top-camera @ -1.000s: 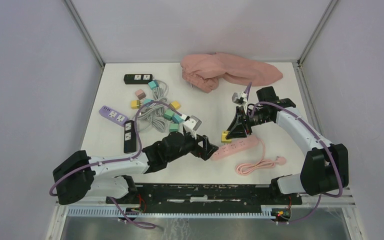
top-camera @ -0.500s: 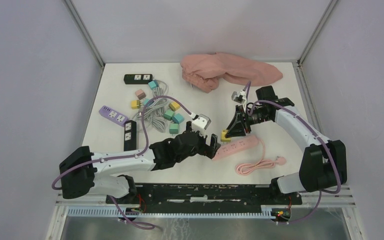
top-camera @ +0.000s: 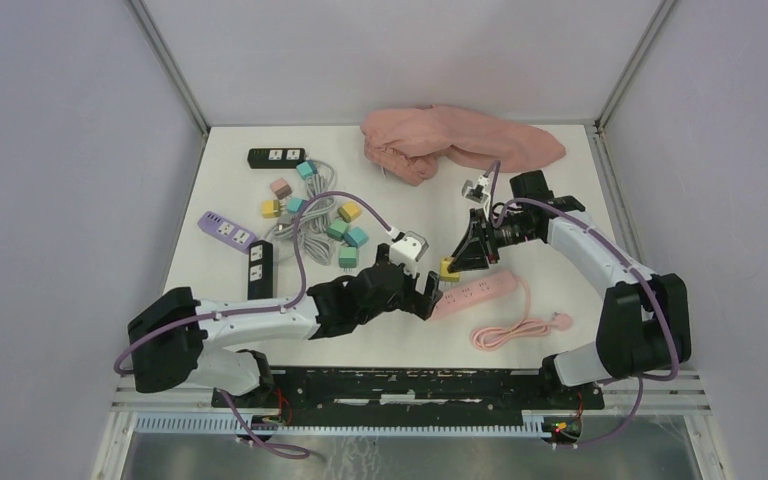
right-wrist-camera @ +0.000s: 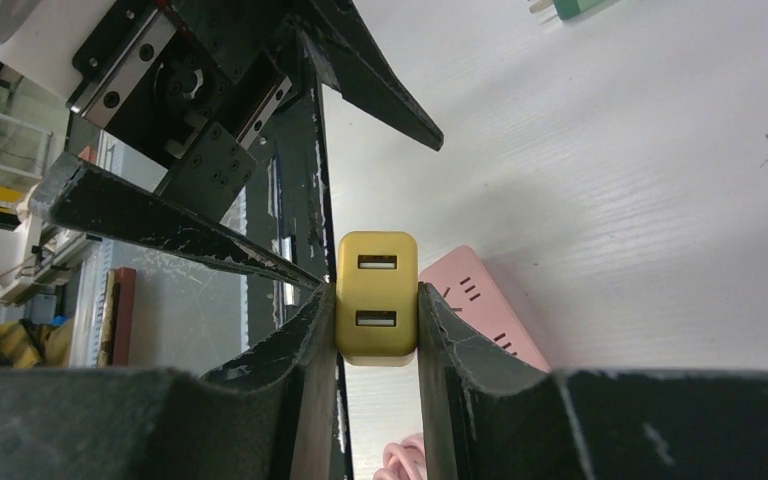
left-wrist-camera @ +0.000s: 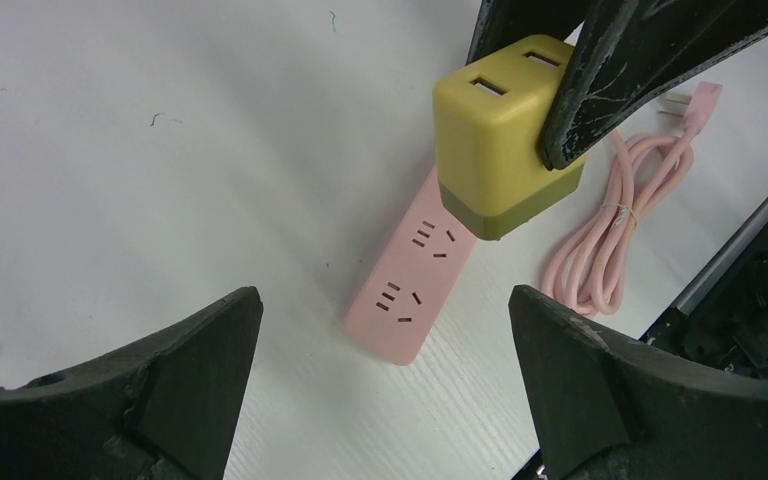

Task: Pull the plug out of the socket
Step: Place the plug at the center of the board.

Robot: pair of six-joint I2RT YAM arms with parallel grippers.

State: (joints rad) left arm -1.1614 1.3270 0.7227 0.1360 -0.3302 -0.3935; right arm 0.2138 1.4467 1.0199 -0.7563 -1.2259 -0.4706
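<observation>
The right claw (right-wrist-camera: 375, 292) is clamped on the yellow plug (left-wrist-camera: 505, 160), one finger pressed to each of its sides, with its two USB slots facing the wrist camera. The plug is held in the air, clear of the pink socket strip (top-camera: 480, 292), by the end nearest the left arm. Its prongs are out of the strip. The strip lies flat on the white desk (top-camera: 420, 200), and its pink cord (left-wrist-camera: 600, 250) is coiled and tied just beside it on the near side (the cord's own plug trails off to the right). The left claw (left-wrist-camera: 382, 298) stands wide apart and holds nothing. Its fingers are well above the desk, one on either side of the strip's near end. Well apart on the left of the desk lies a cluster of small coloured plugs (top-camera: 345, 212) among grey cables (top-camera: 310, 235). A pink cloth (top-camera: 460, 140) is heaped at the far edge
</observation>
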